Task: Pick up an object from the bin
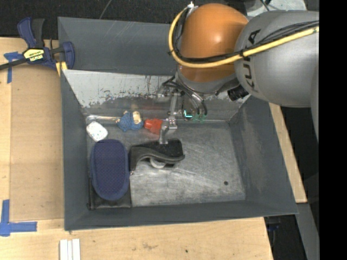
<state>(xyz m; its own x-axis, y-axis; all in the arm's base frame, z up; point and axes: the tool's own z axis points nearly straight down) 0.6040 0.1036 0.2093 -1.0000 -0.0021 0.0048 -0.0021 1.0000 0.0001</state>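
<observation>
The gripper [167, 132] hangs over the black curved thing [155, 155], probably lined up to grasp it; released or clenched, one cannot tell.

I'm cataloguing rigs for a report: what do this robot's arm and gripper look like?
A bulky silver-grey arm with black KUKA lettering, a glossy orange dome cover ringed by a yellow cable, ending in a slim metal gripper.

The single camera looks down from above on the grey metal bin [119, 42], tilted slightly so the far wall appears broad. It sits near enough for the bin to take up most of the view, and the arm [282, 58] enters from the right.
</observation>
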